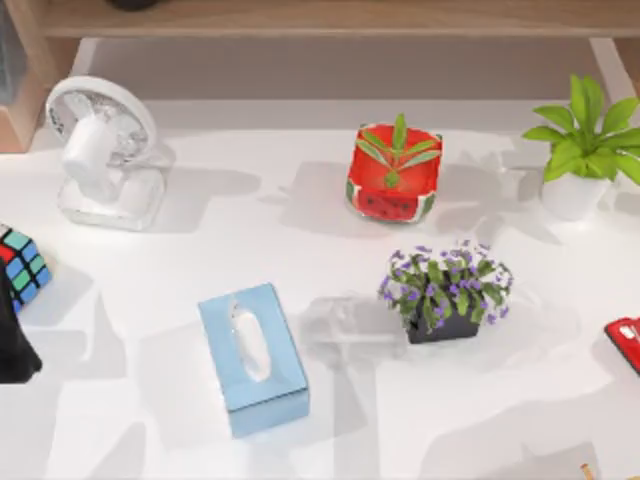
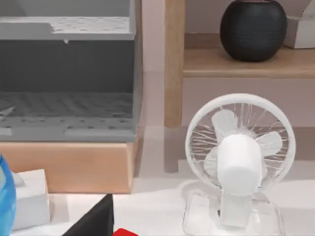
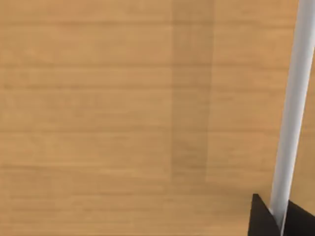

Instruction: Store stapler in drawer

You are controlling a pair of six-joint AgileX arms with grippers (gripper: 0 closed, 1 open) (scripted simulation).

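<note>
Our left arm (image 1: 15,355) appears as a matte black angular form; our right gripper (image 3: 280,221) shows black, wedge-shaped fingers.

White surface (image 1: 330,440), wood shelving behind it.
Glossy white top carries soft overlapping shadows, so light is diffuse from above. A light wooden shelf (image 1: 330,18) runs along the back edge, with a wooden upright (image 2: 174,64) and a shelf board (image 2: 246,63) in the left wrist view, a grey open compartment (image 2: 66,73) beside them. Right wrist view: plain wood-grain panel (image 3: 123,118), white vertical strip (image 3: 294,113).
</note>
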